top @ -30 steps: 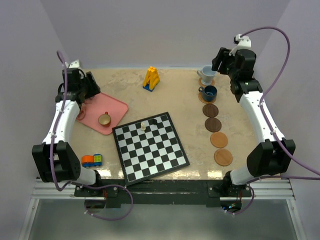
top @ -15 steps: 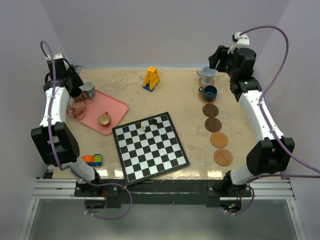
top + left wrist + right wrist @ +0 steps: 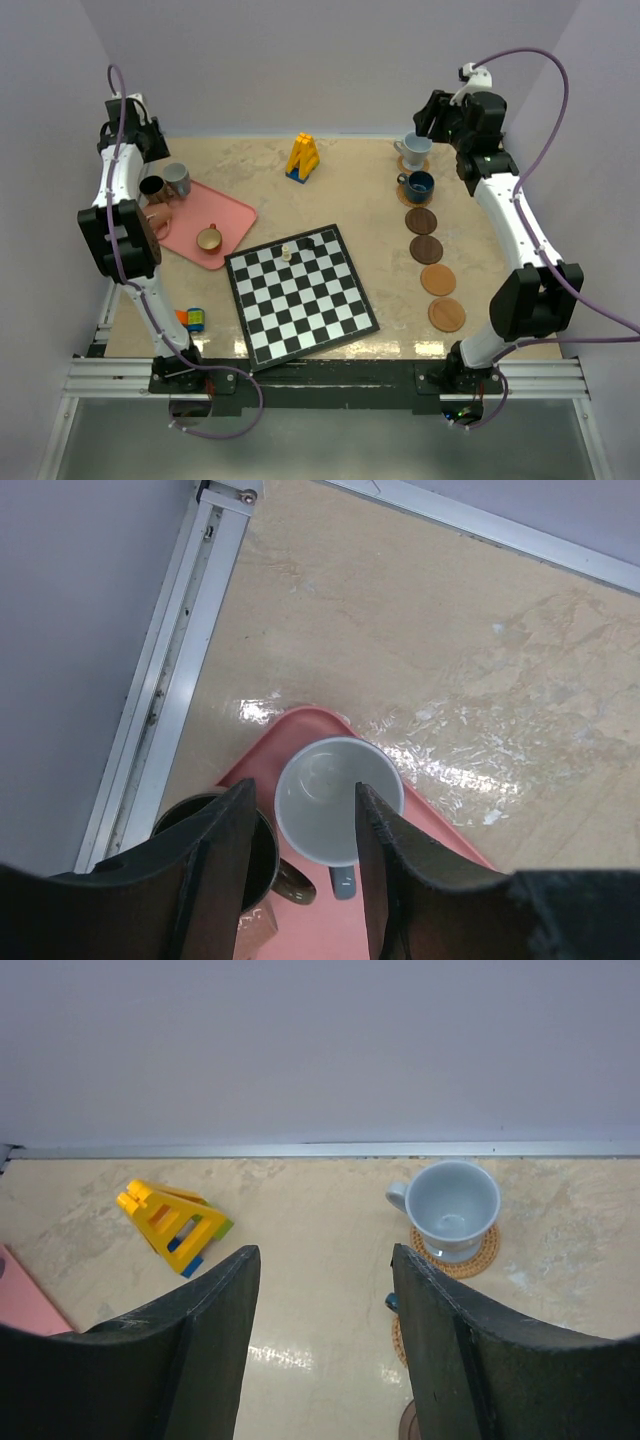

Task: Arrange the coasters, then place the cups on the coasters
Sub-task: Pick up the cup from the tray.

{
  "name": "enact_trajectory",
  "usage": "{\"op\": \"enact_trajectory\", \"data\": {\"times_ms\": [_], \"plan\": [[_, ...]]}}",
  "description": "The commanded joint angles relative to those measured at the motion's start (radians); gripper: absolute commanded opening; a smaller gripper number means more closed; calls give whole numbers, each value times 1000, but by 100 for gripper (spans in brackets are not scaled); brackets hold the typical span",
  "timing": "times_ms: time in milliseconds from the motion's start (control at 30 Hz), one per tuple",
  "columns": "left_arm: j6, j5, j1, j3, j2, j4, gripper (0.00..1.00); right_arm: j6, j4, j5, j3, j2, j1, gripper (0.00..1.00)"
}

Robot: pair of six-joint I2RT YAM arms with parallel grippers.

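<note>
Four cups stand on the pink tray [image 3: 232, 215]: black [image 3: 153, 187], grey [image 3: 178, 178], coppery pink [image 3: 158, 218] and tan [image 3: 209, 238]. My left gripper [image 3: 148, 150] hangs open above the tray's far corner. In the left wrist view the left gripper [image 3: 302, 790] frames the grey cup [image 3: 320, 805] from above, with the black cup [image 3: 262, 855] partly behind one finger. A pale cup [image 3: 413, 147] and a teal cup [image 3: 419, 184] each sit on a coaster. Bare coasters [image 3: 421, 220] [image 3: 427, 248] [image 3: 438, 279] continue the line toward me. My right gripper [image 3: 432, 122] [image 3: 325, 1252] is open and empty, left of the pale cup [image 3: 455, 1205].
A chessboard [image 3: 300, 295] with a small chess piece [image 3: 287, 251] lies in the middle near the front. A yellow block toy [image 3: 303, 157] [image 3: 170, 1222] stands at the back. A small coloured toy [image 3: 192, 320] lies by the left arm's base. Walls close in behind and at both sides.
My left arm has swung back toward the far-left corner, uncovering the black and grey cups, and its jaws have narrowed somewhat. My right gripper has drawn back slightly.
</note>
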Motion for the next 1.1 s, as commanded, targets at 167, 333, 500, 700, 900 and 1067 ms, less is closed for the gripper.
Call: {"op": "enact_trajectory", "data": {"times_ms": [167,333,500,700,900,1067], "plan": [[169,5,-9,92,92,-36,49,-7,-27,-29,111,64,3,59],[209,5,-9,47,102,-28,49,-5,-39,-36,124,83,3,58],[212,55,-9,64,144,-13,50,-4,-44,-46,125,84,3,57],[215,54,-16,93,194,-14,47,1,-51,-48,147,97,3,57],[223,72,-26,67,188,1,34,15,-44,-49,156,100,3,55],[232,61,-37,67,179,5,14,11,-50,-53,170,112,5,54]]}}
